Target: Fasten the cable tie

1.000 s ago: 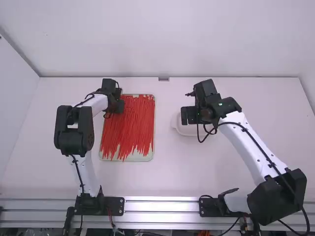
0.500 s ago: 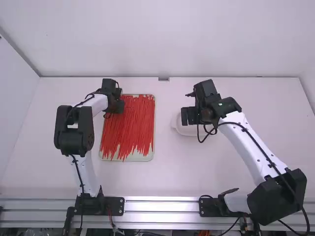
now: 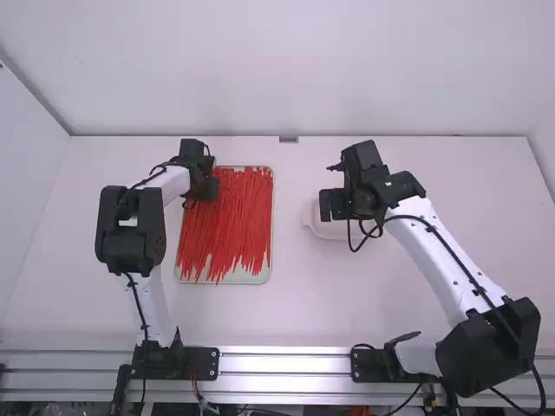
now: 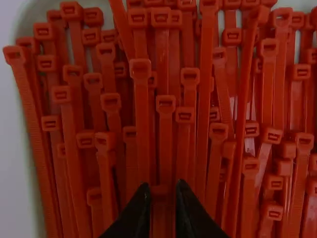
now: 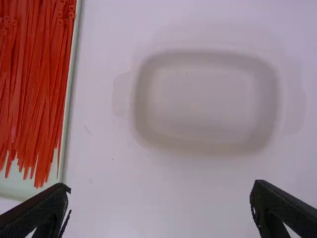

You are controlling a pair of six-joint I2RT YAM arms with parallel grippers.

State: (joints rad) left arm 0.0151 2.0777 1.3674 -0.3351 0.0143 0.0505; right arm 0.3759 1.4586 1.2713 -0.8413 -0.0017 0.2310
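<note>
— Room to move?
— Tray (image 3: pixel 265 277) left of surface (image 3: pixel 390 286) middle, well off every edge.
— Ties?
— Cable ties (image 3: pixel 230 221) lengthwise, heads toward far edge. Left gripper (image 4: pixel 161 183) part open around one cable tie (image 4: pixel 163 148); right gripper (image 5: pixel 158 187) spread wide above dish (image 5: pixel 205 99).

No visible change in the last second: the left gripper (image 4: pixel 162 187), on a red cable tie (image 4: pixel 166 144) at the tray's (image 3: pixel 267 276) far left corner, and the right gripper (image 5: pixel 159 186), right of the tray, have not moved.
</note>
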